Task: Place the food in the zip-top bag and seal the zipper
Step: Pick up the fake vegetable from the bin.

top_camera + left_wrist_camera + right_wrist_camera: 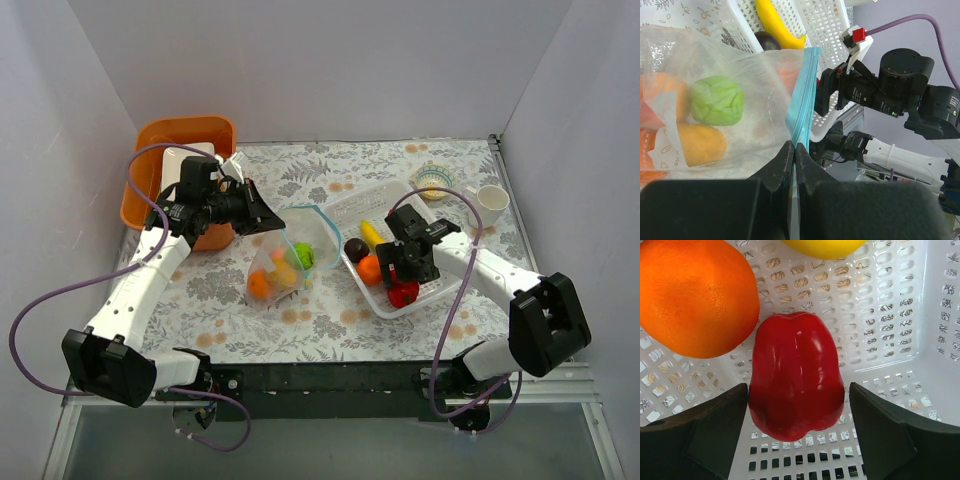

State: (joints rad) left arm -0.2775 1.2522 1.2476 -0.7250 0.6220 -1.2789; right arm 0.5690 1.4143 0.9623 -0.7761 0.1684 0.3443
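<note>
Zip-top bag (285, 262) on floral table (330, 325), left of white perforated basket (390, 205). Holds green ball (717, 100), yellow lemon-like piece (700, 145) and an orange (259, 286) inside. Left gripper (794, 150): clamped fully shut on light blue zipper (802, 95) at the mouth's edge, with that rim held up off the table. Right gripper (797, 412): spread wide inside the basket, one finger on each side of red pepper (795, 375), one just beside it, the other clear of it; nothing gripped. Just beside the pepper, a second orange (695, 295). Farther back in the basket, banana (772, 22) and dark purple ball (765, 41) side by side. At the table's back left corner, orange bin (185, 135).
</note>
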